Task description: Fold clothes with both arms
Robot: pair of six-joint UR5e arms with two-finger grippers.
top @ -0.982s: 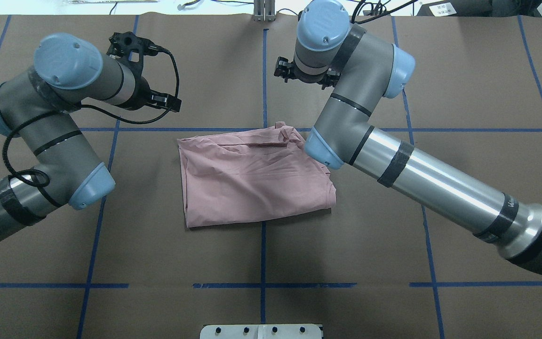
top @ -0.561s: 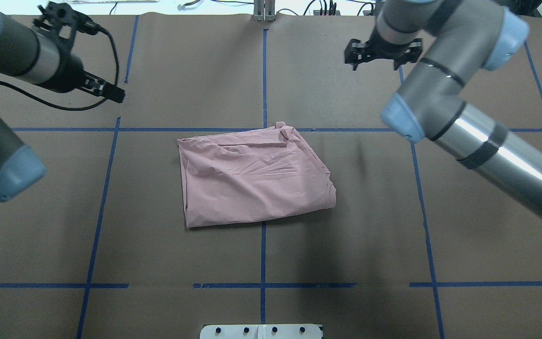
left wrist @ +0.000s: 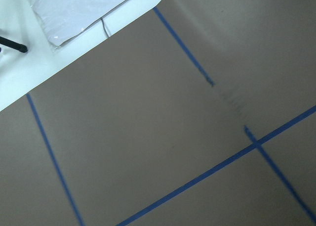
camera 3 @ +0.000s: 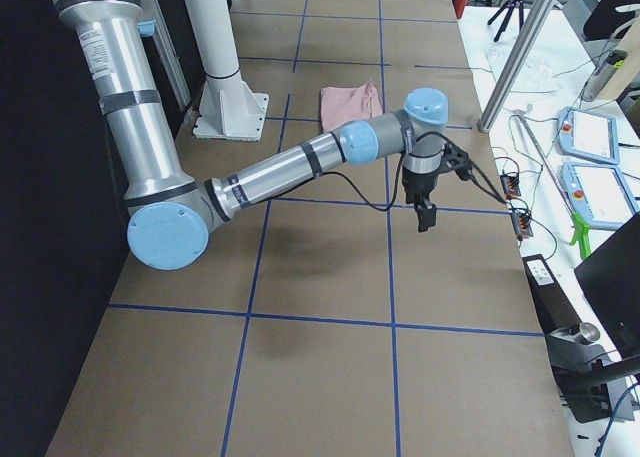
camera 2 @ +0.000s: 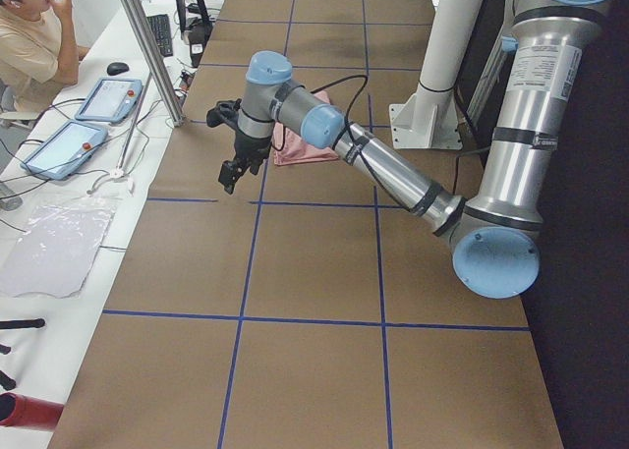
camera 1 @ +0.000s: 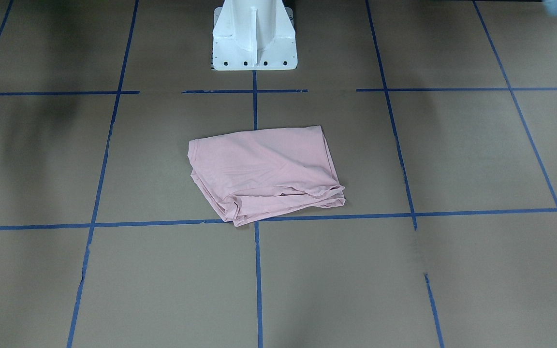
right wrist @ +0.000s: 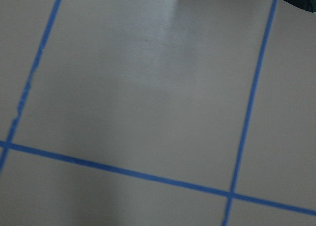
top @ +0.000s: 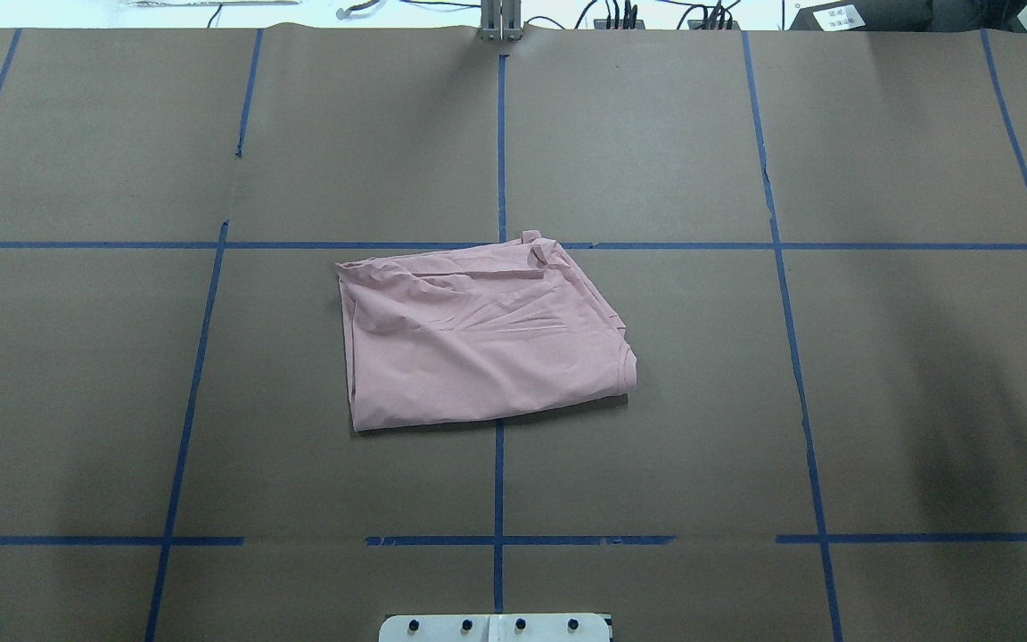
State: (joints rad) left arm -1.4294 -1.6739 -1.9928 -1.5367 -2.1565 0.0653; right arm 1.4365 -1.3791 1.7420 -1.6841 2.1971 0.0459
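Garment on the table: 1 pale pink T-shirt (top: 478, 339), folded into a rough, creased rectangle with several layers showing at its edges. It lies flat on the brown paper table cover (top: 656, 428), near the middle. It straddles the central one of the blue tape lines (top: 497, 481), and its far edge touches a cross line. The white pedestal base (camera 1: 253, 34) stands apart from it on the robot's side.

Neither of the 2 arms touches the cloth. The grey-silver tubular left arm with light blue joint caps (camera 2: 383, 169) reaches out over the paper. Its black fingered left gripper (camera 2: 232, 170) points down above bare paper, well apart from the shirt. The matching right arm (camera 3: 290, 167) is stretched the same way on the other side, and the black right gripper (camera 3: 424, 214) hangs over a blue line.

In the front-facing and overhead views only a black sliver of one gripper shows at the frame edge. Both pincers are spread.

Both wrist cameras show brown paper and blue tape.
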